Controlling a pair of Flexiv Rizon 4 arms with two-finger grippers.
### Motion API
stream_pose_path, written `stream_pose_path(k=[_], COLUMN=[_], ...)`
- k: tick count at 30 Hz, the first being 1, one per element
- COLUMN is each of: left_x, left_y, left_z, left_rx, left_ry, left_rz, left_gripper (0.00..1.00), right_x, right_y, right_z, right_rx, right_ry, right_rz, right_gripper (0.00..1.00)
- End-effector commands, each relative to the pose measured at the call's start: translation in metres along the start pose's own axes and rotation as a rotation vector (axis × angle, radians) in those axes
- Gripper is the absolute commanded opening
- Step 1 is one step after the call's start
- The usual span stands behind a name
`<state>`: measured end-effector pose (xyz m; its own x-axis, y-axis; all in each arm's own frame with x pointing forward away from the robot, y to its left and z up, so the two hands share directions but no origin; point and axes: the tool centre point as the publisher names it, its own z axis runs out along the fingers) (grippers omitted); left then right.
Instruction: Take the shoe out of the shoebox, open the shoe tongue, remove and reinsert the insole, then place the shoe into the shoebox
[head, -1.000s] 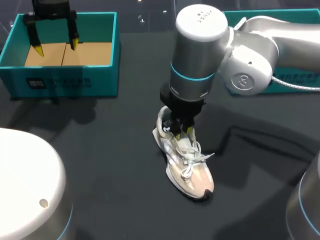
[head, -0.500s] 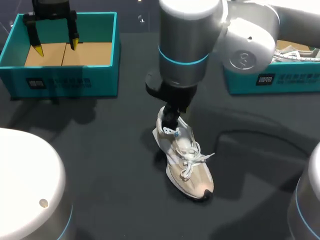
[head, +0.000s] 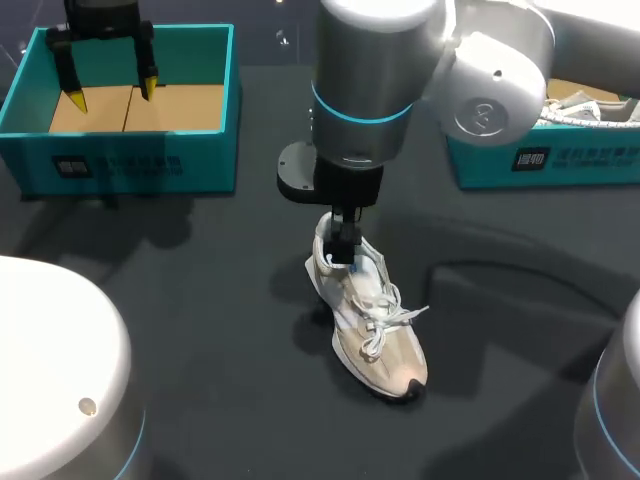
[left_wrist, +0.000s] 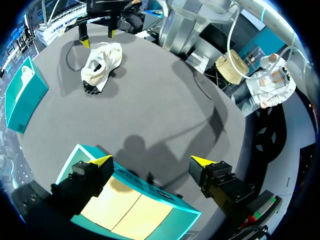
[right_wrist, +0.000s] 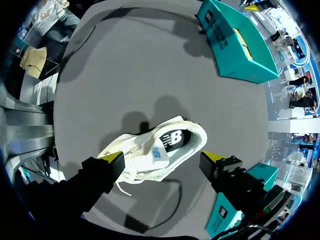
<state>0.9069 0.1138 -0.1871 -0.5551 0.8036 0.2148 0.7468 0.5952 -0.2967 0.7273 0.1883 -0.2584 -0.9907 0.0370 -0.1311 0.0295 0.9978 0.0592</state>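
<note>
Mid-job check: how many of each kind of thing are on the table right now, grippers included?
Teal cardboard boxes: 2 (open shoebox at the left, second teal box at the right)
White and beige lace-up sneaker: 1
Yellow-tipped grippers: 2 (left gripper, right gripper)
Total: 5

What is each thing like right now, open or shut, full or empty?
shoe: out of the box, standing on its sole, laced.
insole: inside the shoe.
shoebox: open, empty.
left gripper: open, over the shoebox.
right gripper: open, just above the shoe's heel end.
</note>
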Motion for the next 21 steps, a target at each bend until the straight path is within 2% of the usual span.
stream_pose_path(k=[1, 8, 11, 16, 21], left_x=[0.001, 0.001, 0.001, 0.001, 0.001], left_y=[0.0, 0.0, 0.0, 0.0, 0.0], left_z=[0.0, 0.0, 0.0, 0.0, 0.0], left_rx=[-0.002, -0.002, -0.002, -0.002, -0.002], left_ry=[0.0, 0.0, 0.0, 0.0, 0.0], left_rz=[0.0, 0.0, 0.0, 0.0, 0.0], left_gripper=[1.0, 1.0, 1.0, 1.0, 1.0], right_x=[-0.006, -0.027, -0.038, -0.05, -0.058], right_y=[0.016, 0.026, 0.029, 0.022, 0.022], right_z=[0.001, 0.006, 0.016, 0.032, 0.043], right_rx=[0.034, 0.042, 0.05, 0.017, 0.017], right_ry=[-0.052, -0.083, -0.042, -0.021, -0.021], right_rz=[-0.101, -0.231, -0.308, -0.361, -0.391], right_gripper=[1.0, 1.0, 1.0, 1.0, 1.0])
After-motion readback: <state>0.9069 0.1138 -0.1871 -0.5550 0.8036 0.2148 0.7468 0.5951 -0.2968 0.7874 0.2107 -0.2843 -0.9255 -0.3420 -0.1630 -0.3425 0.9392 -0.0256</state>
